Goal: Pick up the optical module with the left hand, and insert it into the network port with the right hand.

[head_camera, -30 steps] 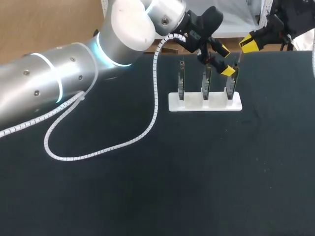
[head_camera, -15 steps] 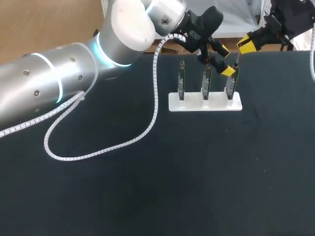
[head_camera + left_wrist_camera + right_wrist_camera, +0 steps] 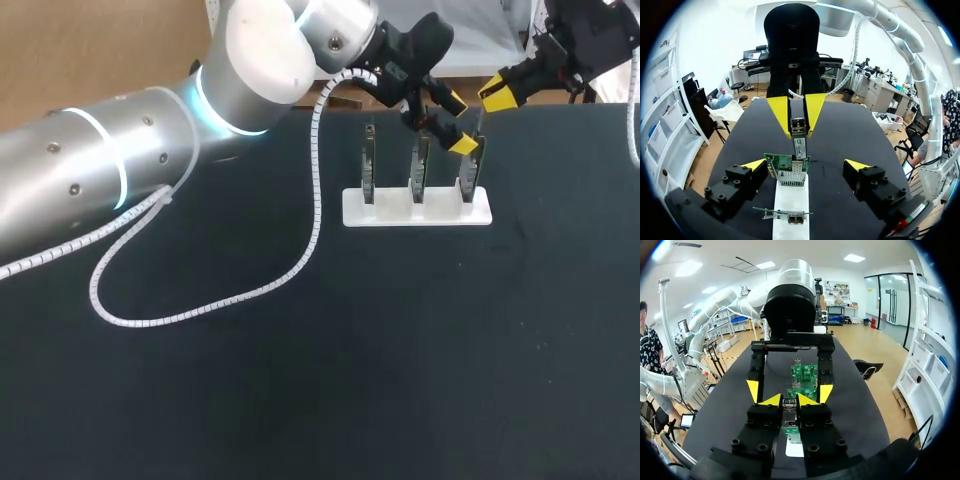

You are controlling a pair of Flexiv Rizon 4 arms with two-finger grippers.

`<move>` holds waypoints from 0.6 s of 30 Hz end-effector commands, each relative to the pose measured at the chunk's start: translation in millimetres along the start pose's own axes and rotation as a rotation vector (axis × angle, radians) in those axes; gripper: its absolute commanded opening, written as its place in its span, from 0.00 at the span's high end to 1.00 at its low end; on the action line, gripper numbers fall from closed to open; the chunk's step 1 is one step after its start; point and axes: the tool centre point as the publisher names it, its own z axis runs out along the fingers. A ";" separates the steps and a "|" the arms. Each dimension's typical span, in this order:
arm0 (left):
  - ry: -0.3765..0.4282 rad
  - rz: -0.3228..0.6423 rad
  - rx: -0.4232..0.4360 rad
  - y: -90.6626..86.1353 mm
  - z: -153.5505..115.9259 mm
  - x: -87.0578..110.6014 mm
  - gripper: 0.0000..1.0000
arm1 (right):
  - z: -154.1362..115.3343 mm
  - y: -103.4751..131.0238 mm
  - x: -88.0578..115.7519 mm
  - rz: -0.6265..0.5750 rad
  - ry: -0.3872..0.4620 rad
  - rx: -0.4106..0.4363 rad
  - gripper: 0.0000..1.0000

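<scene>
Robotics lab: robot arm (image 3: 120, 170), racked circuit boards (image 3: 368, 165).

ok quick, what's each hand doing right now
left hand: open
right hand: closed on the optical module

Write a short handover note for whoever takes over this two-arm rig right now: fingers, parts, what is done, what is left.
Left gripper: open and holding nothing, with one finger on either side of the nearest green card.
Right gripper: shut on the optical module, which hangs upright just above that card.
The card is one of three standing in the white base.
Done: the module is in the right fingers.
Left: seat it in the network port, which I cannot make out clearly. Whether it has started to enter cannot be seen.
</scene>
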 end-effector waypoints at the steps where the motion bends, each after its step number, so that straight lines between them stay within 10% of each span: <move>1: 0.003 0.000 0.002 1.3 0.1 -0.7 0.00 | 1.4 -0.9 0.2 -0.004 0.006 0.000 1.00; 18: 0.003 0.000 0.002 1.3 0.1 -0.7 0.00 | 4.0 -3.0 2.7 -0.010 0.024 0.006 1.00</move>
